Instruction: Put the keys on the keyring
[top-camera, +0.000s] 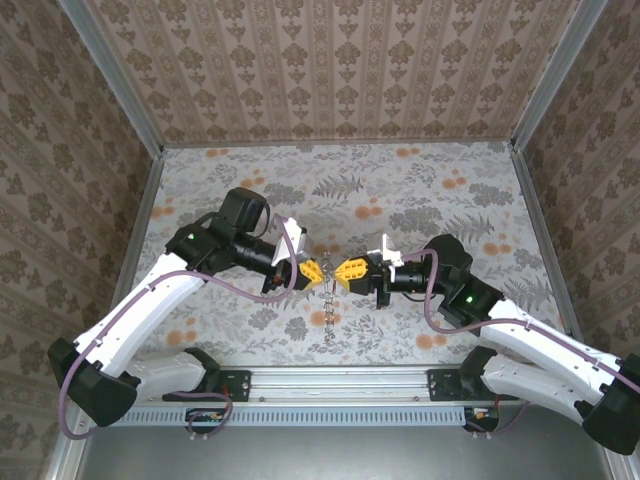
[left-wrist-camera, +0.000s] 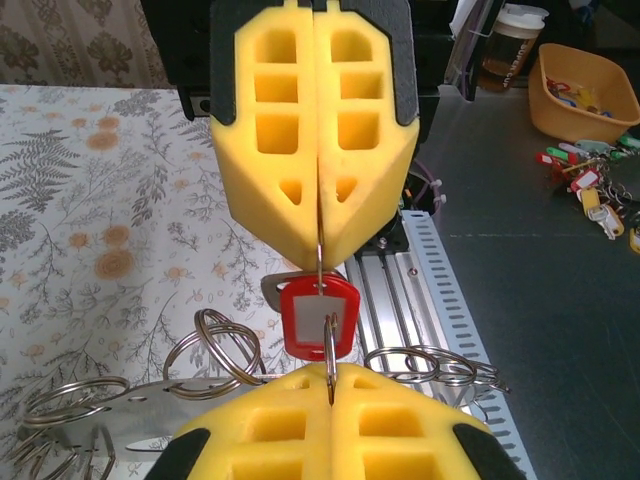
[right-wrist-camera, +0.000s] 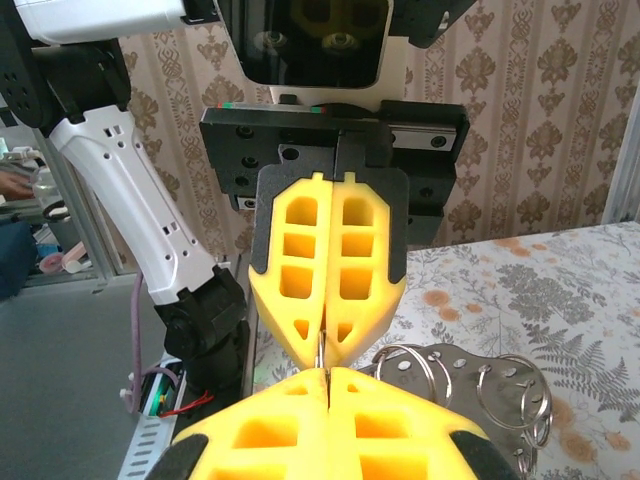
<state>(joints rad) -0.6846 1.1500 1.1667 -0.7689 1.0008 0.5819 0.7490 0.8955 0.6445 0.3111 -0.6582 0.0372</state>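
My two grippers nearly meet tip to tip over the middle of the table, the left gripper (top-camera: 318, 270) facing the right gripper (top-camera: 343, 270). In the left wrist view the left gripper (left-wrist-camera: 330, 372) is shut on the keyring (left-wrist-camera: 330, 345), which is seen edge-on. Just behind it hangs the red tag of the keys (left-wrist-camera: 318, 318), with a silvery key (left-wrist-camera: 275, 290) peeking out at its left. The right gripper (left-wrist-camera: 319, 262) is shut on a thin metal loop at the tag's top. From the right wrist, the right gripper (right-wrist-camera: 328, 372) almost touches the left gripper (right-wrist-camera: 322, 350).
A metal plate with several split rings (left-wrist-camera: 215, 350) is held up above the table by the left gripper, seen from above as a strip (top-camera: 327, 315). The slotted rail (left-wrist-camera: 440, 290) runs along the table's front edge. Off the table stand an orange bin (left-wrist-camera: 585, 90) and loose key tags (left-wrist-camera: 590, 190).
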